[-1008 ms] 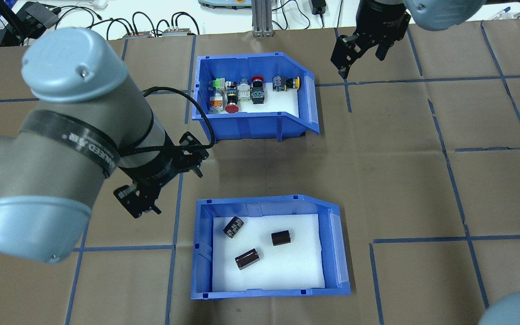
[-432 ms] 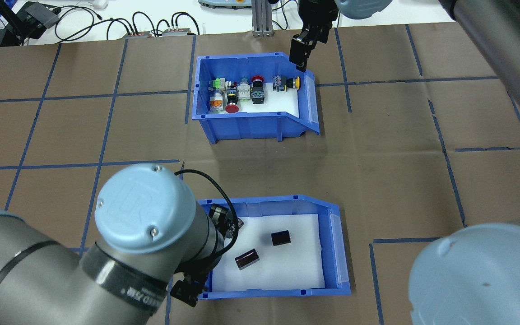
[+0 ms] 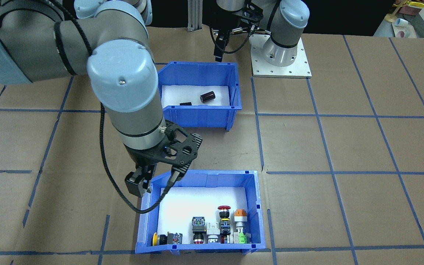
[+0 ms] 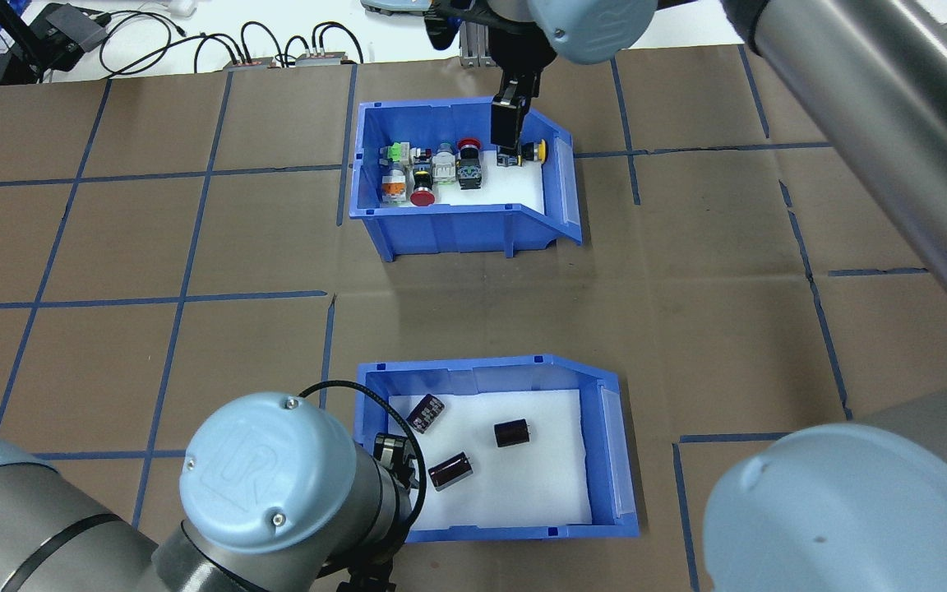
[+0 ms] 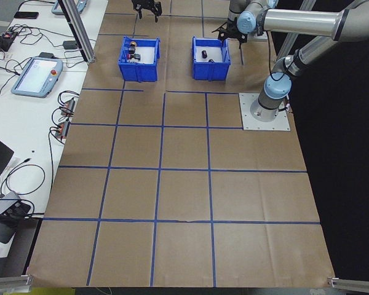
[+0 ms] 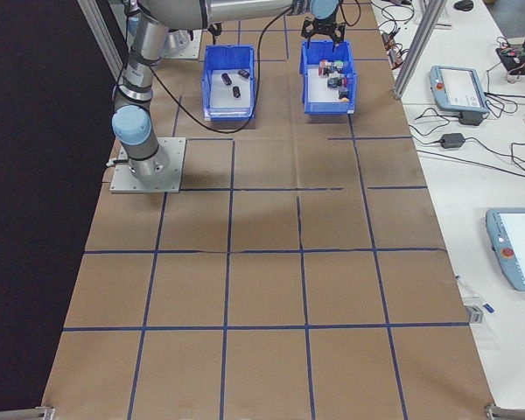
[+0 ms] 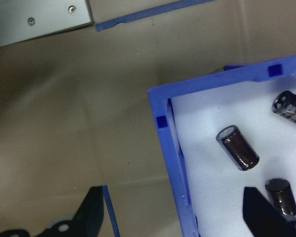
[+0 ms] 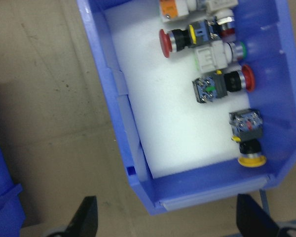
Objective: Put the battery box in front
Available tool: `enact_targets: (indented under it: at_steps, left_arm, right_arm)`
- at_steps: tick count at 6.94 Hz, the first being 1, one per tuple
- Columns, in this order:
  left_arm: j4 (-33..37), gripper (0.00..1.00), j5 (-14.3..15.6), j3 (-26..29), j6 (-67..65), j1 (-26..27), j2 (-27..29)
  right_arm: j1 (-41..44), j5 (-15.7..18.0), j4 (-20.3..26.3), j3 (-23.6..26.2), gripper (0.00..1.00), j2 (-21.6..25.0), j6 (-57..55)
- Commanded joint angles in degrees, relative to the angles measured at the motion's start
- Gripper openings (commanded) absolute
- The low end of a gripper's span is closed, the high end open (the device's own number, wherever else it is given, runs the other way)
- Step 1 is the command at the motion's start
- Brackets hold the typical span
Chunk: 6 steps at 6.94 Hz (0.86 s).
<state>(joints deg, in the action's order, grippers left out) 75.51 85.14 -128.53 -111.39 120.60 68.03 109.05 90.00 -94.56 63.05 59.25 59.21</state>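
Arms are both bent down over bins. Left gripper (image 7: pixel 175 217), jaws spread, straddles the front wall of the blue plastic battery box (image 4: pixel 617 460), nearest the robot, with three dark brown cylinders (image 4: pixel 448 472). Right gripper (image 8: pixel 165 222), jaws spread, straddles the far blue switch bin (image 4: pixel 560 189).

Switch-filled blue bin (image 8: pixel 119 113) below gripper (image 8: pixel 167 219)

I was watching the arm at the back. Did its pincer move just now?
Yes. The right pincer slid left, from beyond the switch bin's right side to above its far right corner.
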Motion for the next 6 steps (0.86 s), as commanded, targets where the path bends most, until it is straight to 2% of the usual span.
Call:
enact_targets:
  at_steps: [1, 2, 5, 6]
  left_arm:
    - [-13.28, 0.99, -2.17, -6.78, -5.32, 1.30, 0.43]
    - [-21.99, 0.99, -1.83, -9.09, -5.59, 1.39, 1.92]
    - [-23.40, 0.99, -2.44, -9.73, -8.12, 3.76, 5.00]
    - [-23.13, 0.98, -2.44, -9.81, -9.28, 3.85, 5.36]
  right_arm:
    - [5.45, 0.61, -0.10, 1.01, 1.00, -2.55, 4.69]
    - [6.60, 0.70, -0.10, 1.45, 1.00, -4.04, 7.82]
    - [9.25, 0.53, -1.67, 4.08, 1.00, -6.60, 7.51]
    - [9.08, 0.70, -6.47, 6.88, 1.00, -6.52, 7.59]
